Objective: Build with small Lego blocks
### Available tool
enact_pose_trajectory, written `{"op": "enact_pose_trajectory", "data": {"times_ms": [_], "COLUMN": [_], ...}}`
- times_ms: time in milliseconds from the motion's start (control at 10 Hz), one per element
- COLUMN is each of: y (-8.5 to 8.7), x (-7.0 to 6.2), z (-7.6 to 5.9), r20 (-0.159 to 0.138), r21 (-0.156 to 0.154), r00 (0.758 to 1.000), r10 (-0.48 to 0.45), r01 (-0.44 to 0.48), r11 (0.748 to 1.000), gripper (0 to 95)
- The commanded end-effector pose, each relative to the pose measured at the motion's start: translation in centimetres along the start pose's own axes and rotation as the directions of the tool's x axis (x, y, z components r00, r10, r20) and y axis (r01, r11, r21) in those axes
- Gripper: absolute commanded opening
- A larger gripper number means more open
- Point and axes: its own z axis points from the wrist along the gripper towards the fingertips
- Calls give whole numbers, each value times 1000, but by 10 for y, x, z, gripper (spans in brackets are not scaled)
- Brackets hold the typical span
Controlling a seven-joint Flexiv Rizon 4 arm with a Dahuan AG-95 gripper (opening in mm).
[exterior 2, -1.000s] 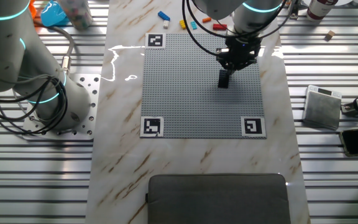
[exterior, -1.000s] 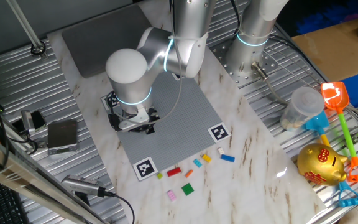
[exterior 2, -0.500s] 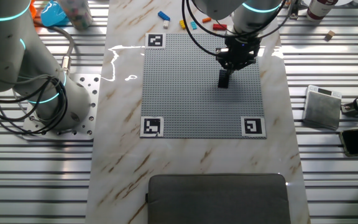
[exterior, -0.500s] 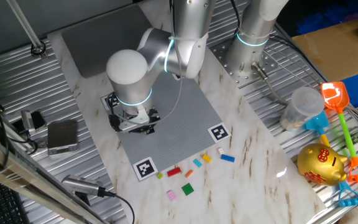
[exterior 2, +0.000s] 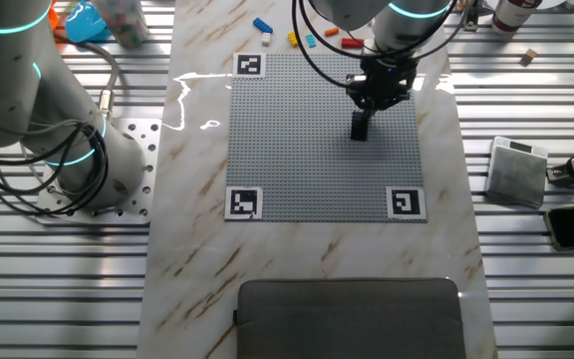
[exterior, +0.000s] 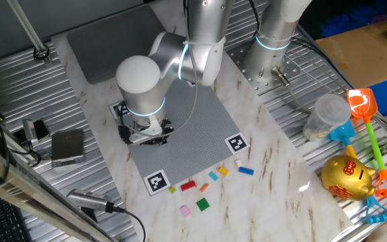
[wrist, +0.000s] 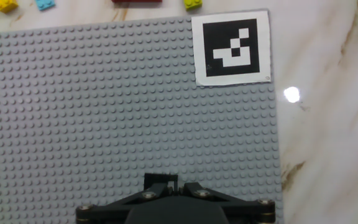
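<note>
One fixed view: gripper (exterior: 146,136) low over the grey studded plate (exterior: 193,128), near its far-left part. Jaw state not readable here. Loose small Lego blocks lie on the marble table (exterior: 274,175) past the plate's near edge: red (exterior: 188,185), green (exterior: 202,204), pink (exterior: 185,211), blue (exterior: 246,171), orange (exterior: 213,176).

Other fixed view: gripper (exterior 2: 361,122) tips down at a black block (exterior 2: 359,127) standing on the plate (exterior 2: 297,150), right of centre. Jaws appear shut, not gripping it.

Hand view: black block (wrist: 161,181) sits just beyond the closed fingertips at the bottom edge, on the studs. Corner marker (wrist: 231,48) ahead; yellow block (wrist: 5,5) at the top edge.
</note>
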Motion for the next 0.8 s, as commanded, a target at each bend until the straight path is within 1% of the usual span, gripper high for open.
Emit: {"op": "enact_pose_trajectory", "data": {"times_ms": [100,300,500,800], "y": [1,4,8,12], "x": [-1,-1,0,0], "z": [0,1,-1,4], "r20": [0,4,3,15], "r21": [-5,-6,-7,-7], "r00": [1000,1000,1000,1000], "r10": [-1,2,6,15], "r01": [1,-2,-6,-14], "r11": [1000,1000,1000,1000], "gripper": [0,0,0,0]}}
